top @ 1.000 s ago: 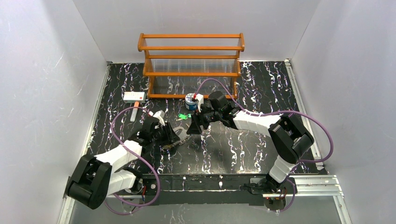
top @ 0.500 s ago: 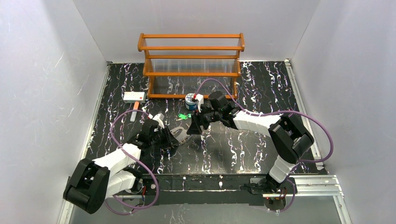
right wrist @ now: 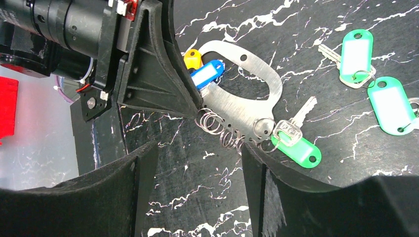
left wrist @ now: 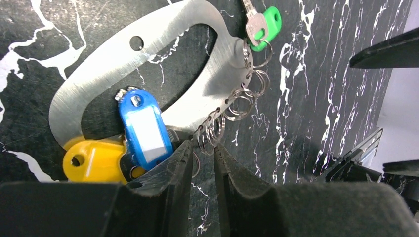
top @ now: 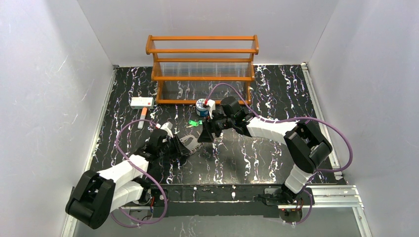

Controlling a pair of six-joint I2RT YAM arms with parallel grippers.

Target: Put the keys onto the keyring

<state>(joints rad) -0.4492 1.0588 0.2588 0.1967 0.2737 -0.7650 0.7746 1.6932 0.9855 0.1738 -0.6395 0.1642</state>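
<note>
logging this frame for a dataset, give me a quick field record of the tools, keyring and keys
left tool: closing on the keyring edge, by its small rings
right tool: open, above the keyring, holding nothing
keyring: flat on the table
attached green key: on a ring at one end
blue key, yellow key: at the end by the left tool; attachment unclear
loose green keys: two, apart from the keyring
</note>
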